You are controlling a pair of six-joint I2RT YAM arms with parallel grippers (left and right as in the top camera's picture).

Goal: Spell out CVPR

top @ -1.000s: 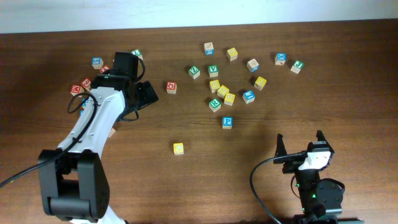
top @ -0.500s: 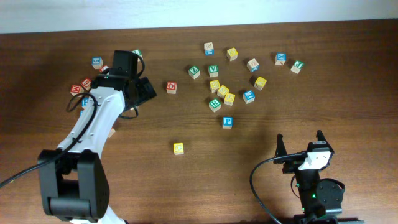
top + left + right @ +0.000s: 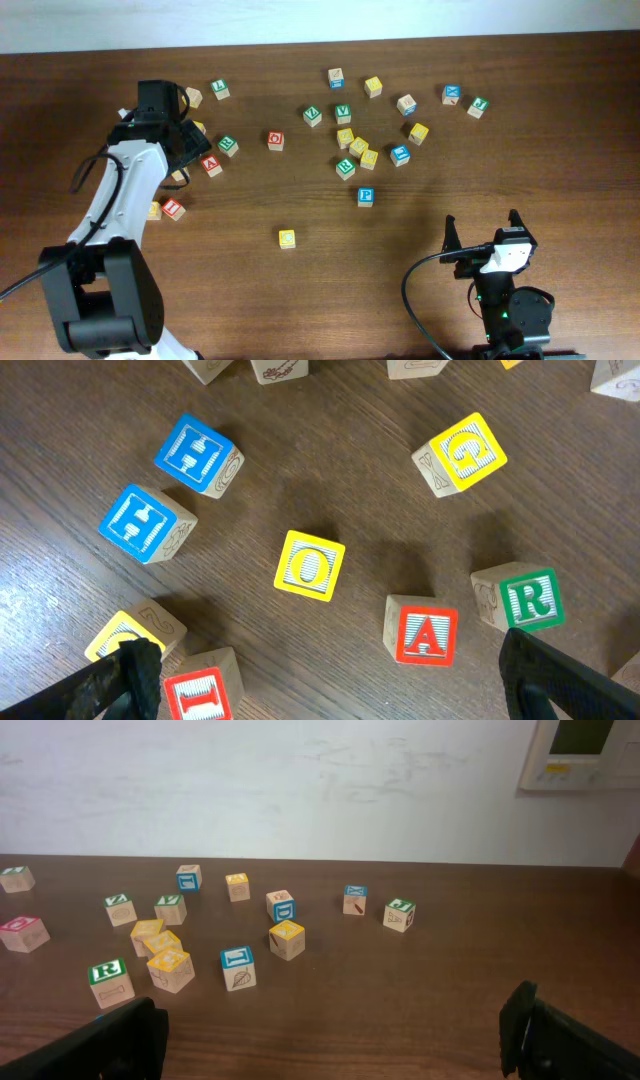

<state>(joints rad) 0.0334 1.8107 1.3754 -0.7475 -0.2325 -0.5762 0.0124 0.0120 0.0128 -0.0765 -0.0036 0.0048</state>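
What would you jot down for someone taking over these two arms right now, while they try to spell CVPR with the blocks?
Left gripper: open, empty. Right gripper: open, empty, off to the right.
Yellow-faced wooden C cube: alone, mid-table. Blue-lettered P cube: right of it, apart. Green-lettered V cube: farther back than P. Green-lettered R cube: beside the red-lettered A cube, by the left gripper. A second green R cube sits near P.
Done: no letters lined up. To do: gather all four in order.

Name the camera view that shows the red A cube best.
Left wrist: the red A cube sits close to the lens, its letter sharp and readable. Overhead shows it only as a tiny red cube at far left, the letter barely legible. Right wrist does not show it.
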